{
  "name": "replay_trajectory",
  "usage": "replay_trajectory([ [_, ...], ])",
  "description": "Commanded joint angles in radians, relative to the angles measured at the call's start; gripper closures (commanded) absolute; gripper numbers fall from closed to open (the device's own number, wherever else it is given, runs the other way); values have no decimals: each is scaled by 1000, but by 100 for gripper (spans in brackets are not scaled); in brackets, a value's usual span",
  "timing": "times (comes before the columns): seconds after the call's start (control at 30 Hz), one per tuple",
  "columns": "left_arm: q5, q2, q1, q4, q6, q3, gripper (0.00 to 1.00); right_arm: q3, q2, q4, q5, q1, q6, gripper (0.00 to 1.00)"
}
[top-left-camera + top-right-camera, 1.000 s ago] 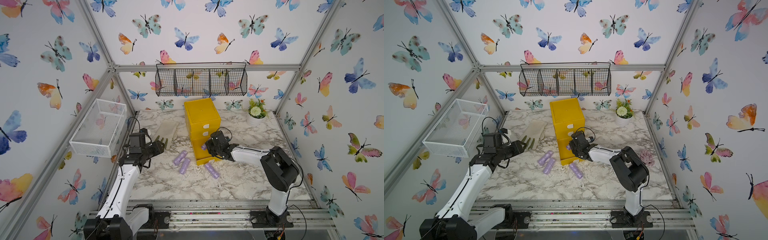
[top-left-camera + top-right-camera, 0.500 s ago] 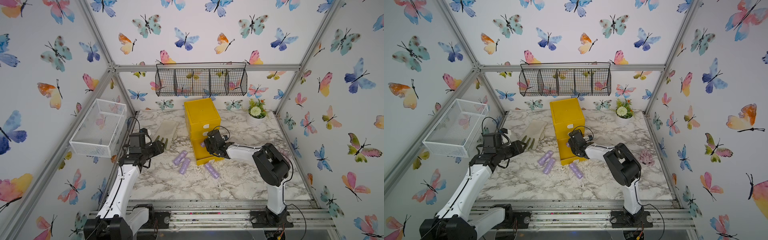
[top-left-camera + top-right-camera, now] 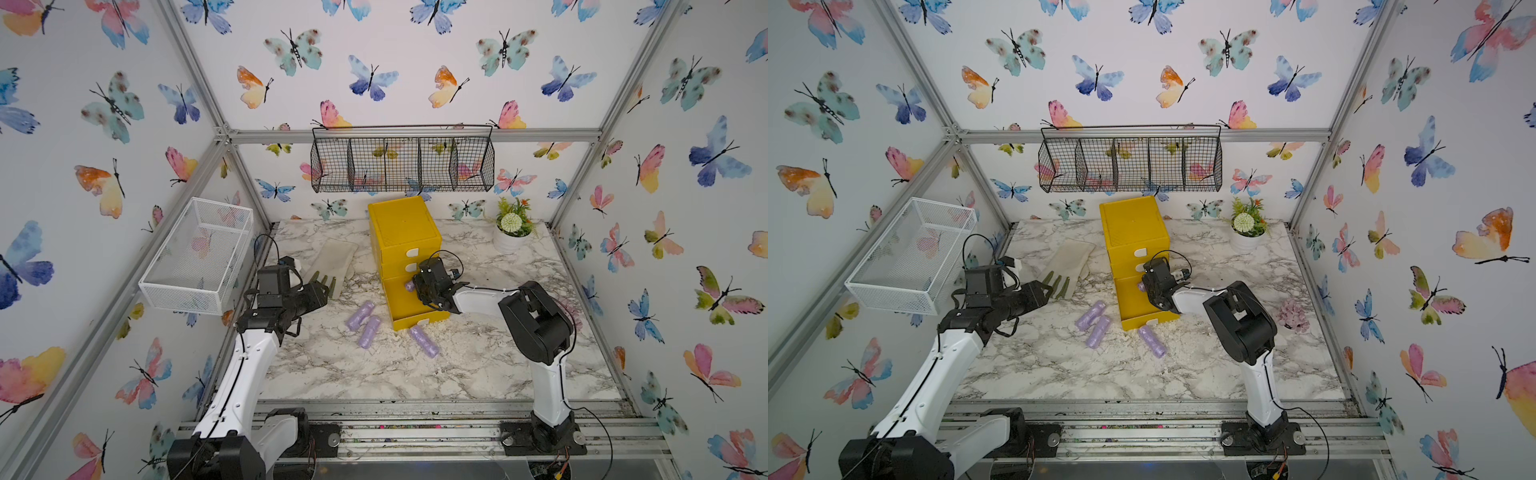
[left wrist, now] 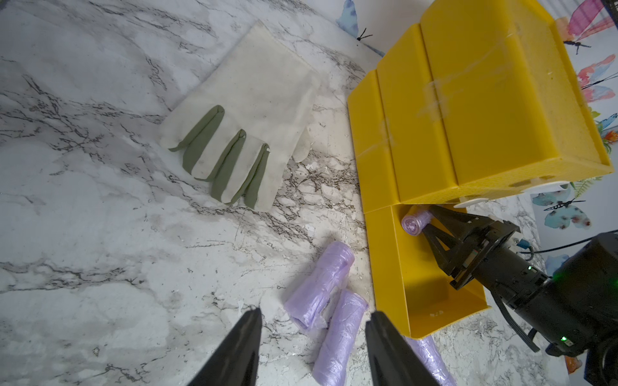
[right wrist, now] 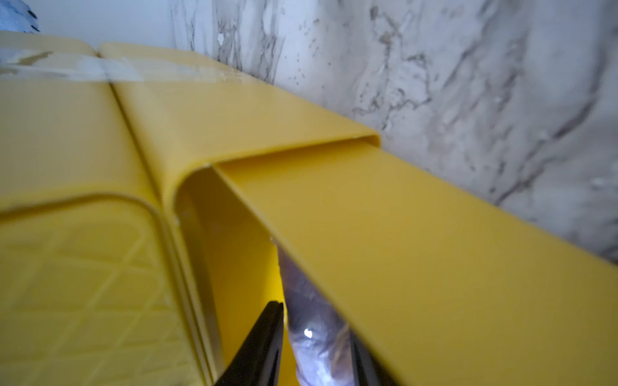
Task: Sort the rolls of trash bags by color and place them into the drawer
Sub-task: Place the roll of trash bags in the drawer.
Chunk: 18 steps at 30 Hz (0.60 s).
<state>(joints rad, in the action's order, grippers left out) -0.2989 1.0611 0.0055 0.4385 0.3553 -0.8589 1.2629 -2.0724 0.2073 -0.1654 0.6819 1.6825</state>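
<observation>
Butterfly-papered walls close in a marble-patterned desk [image 3: 374, 374], with a black wire basket [image 3: 403, 164] hung on the back wall and a white mesh basket [image 3: 199, 253] on the left wall. Near the back of the desk stands the yellow drawer chest [image 3: 405, 232]. Its two upper drawers are pushed in, and the bottom drawer [image 4: 384, 267] is pulled out toward the front. The right gripper [image 4: 427, 219] reaches into that open drawer from the right, its fingers on either side of a purple roll [image 4: 414, 222] that lies at the inner end of the drawer, right under the chest's body. The right wrist view shows the crinkly plastic between the two dark fingers, but it cannot be told whether they are pressing it or have let go. Three more purple rolls lie on the desk. Two of them [image 3: 360, 316] [image 3: 369, 331] sit side by side just left of the open drawer, and a third [image 3: 424, 340] lies just in front of the drawer's face. The left gripper [image 4: 316, 310] hovers above the desk near the pair, its fingers spread apart and holding nothing. A pale glove [image 3: 332, 257] with green finger edges lies flat to the left of the chest. A small potted plant [image 3: 513, 230] stands in the back right corner. No pink or green rolls can be seen in any view.
</observation>
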Motion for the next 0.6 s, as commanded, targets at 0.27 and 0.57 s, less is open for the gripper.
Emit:
replay_trajectory([
  [0.27, -16, -23, 7, 5, -9, 8, 45, 24, -9, 45, -10, -5, -15, 58],
  [0.57, -14, -24, 8, 5, -9, 8, 45, -40, 61, 79, 21, -4, -18, 60],
])
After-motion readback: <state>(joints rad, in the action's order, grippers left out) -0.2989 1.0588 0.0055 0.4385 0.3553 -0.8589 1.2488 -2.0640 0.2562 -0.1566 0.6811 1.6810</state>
